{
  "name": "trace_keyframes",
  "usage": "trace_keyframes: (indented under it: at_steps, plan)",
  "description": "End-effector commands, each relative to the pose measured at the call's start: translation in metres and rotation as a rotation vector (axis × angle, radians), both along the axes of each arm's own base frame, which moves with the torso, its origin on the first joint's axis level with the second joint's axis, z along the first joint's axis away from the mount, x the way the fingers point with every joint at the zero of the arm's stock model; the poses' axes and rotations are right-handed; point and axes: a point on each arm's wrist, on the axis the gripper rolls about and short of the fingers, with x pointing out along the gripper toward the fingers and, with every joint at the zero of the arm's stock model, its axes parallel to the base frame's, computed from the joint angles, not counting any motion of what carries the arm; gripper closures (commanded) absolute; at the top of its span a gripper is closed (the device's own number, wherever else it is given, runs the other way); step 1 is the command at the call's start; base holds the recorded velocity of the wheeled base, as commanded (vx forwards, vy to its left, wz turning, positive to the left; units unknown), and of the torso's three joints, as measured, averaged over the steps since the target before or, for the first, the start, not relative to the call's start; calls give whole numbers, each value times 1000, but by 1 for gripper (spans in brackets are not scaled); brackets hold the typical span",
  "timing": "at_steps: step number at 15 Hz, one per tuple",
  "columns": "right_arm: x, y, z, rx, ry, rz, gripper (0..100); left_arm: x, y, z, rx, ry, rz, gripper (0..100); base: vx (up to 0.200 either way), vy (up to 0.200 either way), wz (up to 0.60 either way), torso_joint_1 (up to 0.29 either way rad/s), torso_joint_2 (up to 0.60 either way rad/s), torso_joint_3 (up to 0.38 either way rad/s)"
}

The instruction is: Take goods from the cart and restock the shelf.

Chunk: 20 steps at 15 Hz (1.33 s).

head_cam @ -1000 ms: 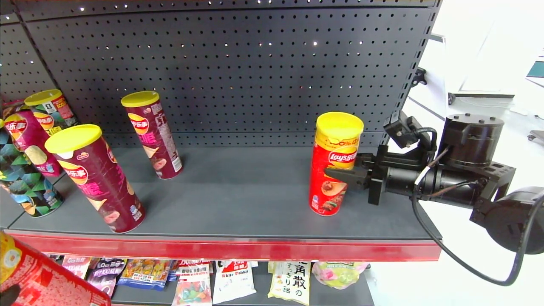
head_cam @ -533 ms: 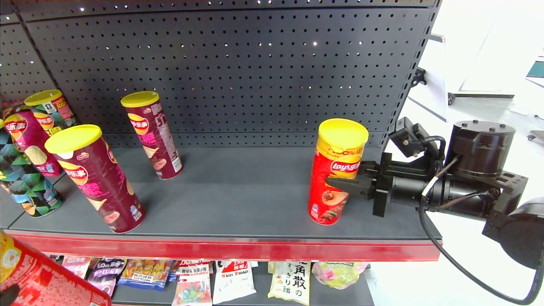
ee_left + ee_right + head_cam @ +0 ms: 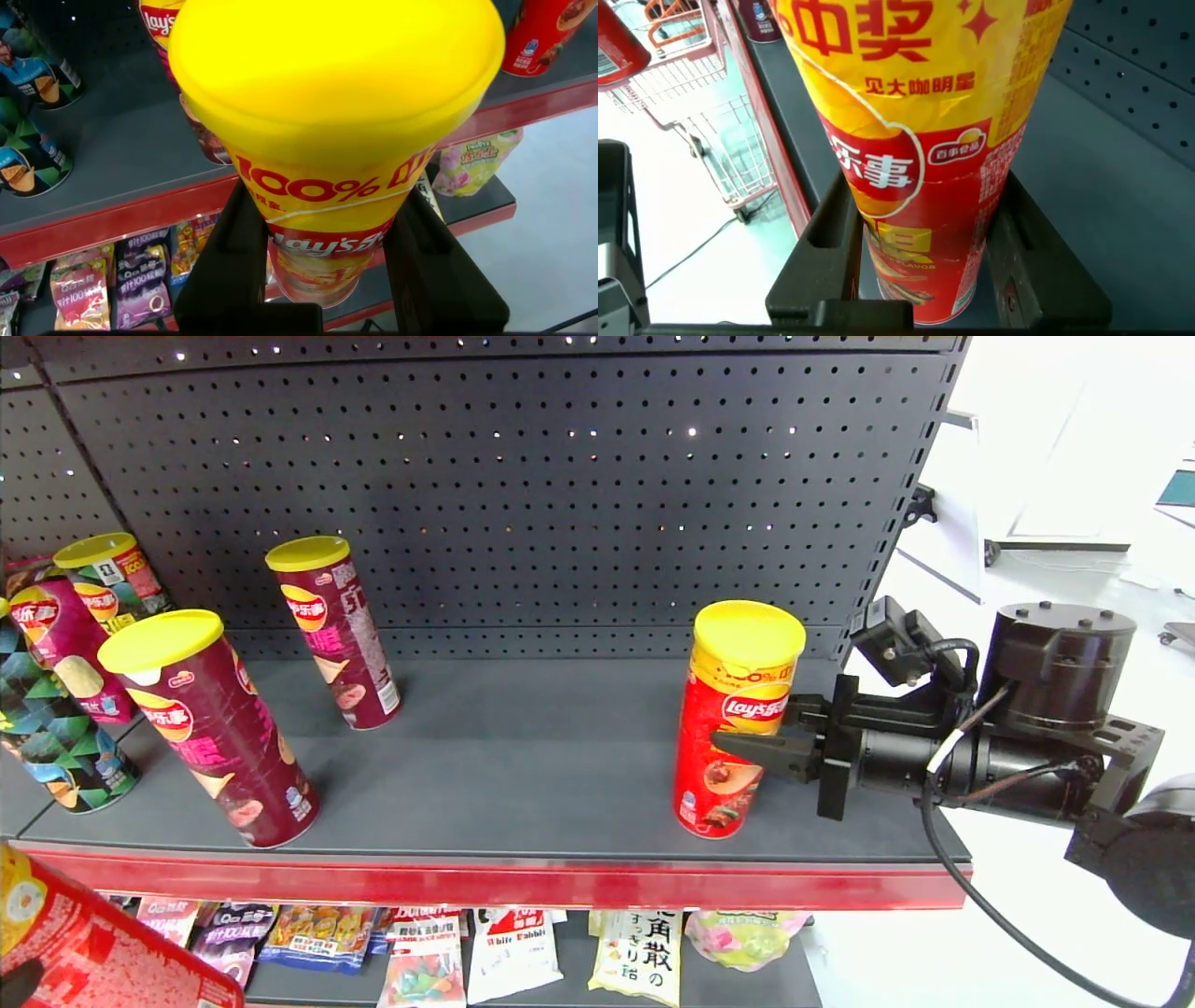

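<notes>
1. Nearest, low on the robot's left, out in front of the shelf: left end effector [image 3: 322, 224] clamped tight on the left arm's red can [image 3: 327, 84], a red chip tube with a yellow lid. One black finger against each side of the tube, below the lid.
2. Beneath and just beyond that can: lower shelf [image 3: 747, 980] with a row of snack bags [image 3: 504, 947] along it.
3. Out from the shelf front, on pale floor: wire cart [image 3: 696, 131].
4. Across the whole width: red front edge [image 3: 485, 882] of the grey shelf [image 3: 523, 756].
5. Just behind that edge, toward the right end: right arm's red can [image 3: 742, 663], also red with a yellow lid, roughly upright, base close to the front edge. Contact between base and shelf impossible to tell.
6. Reaching in from the right: right end effector [image 3: 747, 733], closed around the middle of that can, one finger across its front and the other behind it.
7. Well apart to the left, near the front edge: front maroon can [image 3: 210, 728] with a yellow lid.
8. Farther back, close to the rear panel: back maroon can [image 3: 336, 635], yellow-lidded too.
9. At the far left end: cluster of cans [image 3: 56, 672], packed side by side.
10. Farthest: dark pegboard [image 3: 523, 504] rising behind everything.
</notes>
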Motion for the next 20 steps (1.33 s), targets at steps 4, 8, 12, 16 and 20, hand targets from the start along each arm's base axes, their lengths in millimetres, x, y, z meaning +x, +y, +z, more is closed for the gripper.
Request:
trace_keyframes:
  at_steps: [4,8,12,16,20]
  plan:
    - [-6,2,-1,-3,3,11,100,1,0,0,0,3,-2,100,0,0,0,0,0,0]
    - [-10,5,-1,1,15,6,100,1,0,-1,0,7,-3,100,0,0,0,0,0,0]
    - [-11,6,-2,5,29,8,100,1,0,-1,-1,9,-4,100,0,0,0,0,0,0]
    - [-16,7,-10,-9,54,18,100,1,0,-1,0,8,-5,100,0,0,0,0,0,0]
    - [-15,7,-10,-9,54,18,100,1,0,-2,0,11,-6,100,0,0,0,0,0,0]
